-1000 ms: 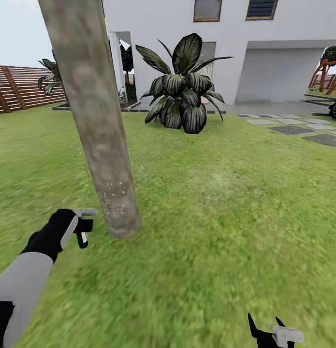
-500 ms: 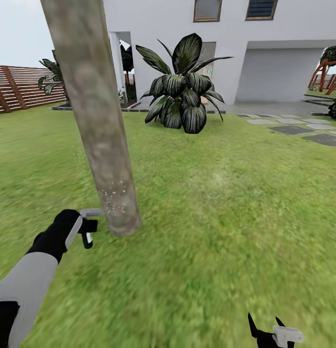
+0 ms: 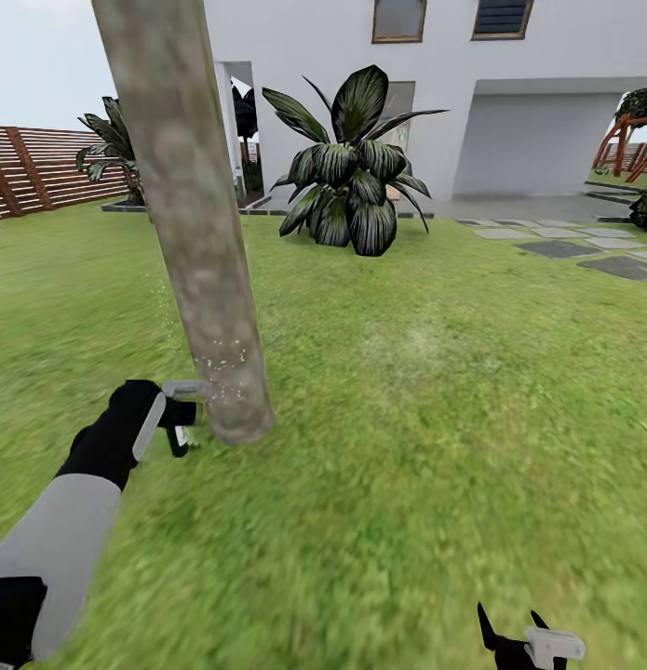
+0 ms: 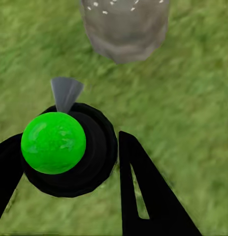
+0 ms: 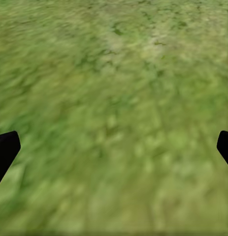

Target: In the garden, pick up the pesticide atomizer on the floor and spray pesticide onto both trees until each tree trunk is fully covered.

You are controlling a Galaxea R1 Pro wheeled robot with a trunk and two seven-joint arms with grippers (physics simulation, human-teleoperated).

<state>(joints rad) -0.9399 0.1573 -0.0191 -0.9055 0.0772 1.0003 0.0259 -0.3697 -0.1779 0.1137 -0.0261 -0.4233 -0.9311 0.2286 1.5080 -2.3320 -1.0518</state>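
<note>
Head view: left tool [image 3: 181,421] close beside tree trunk [image 3: 195,223] base, white specks on the bark. Right tool [image 3: 514,633] well apart, over grass.

Left wrist view: fingers clamp pesticide atomizer [image 4: 69,147], green top, nozzle toward trunk. Small, light, probably slick; grip the body.

Right wrist view: fingers [image 5: 5,150] spread wide, nothing held.

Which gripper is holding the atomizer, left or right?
The left gripper: its black fingers close around the pesticide atomizer, next to the base of the tree trunk. The right gripper is open over bare grass.
</note>
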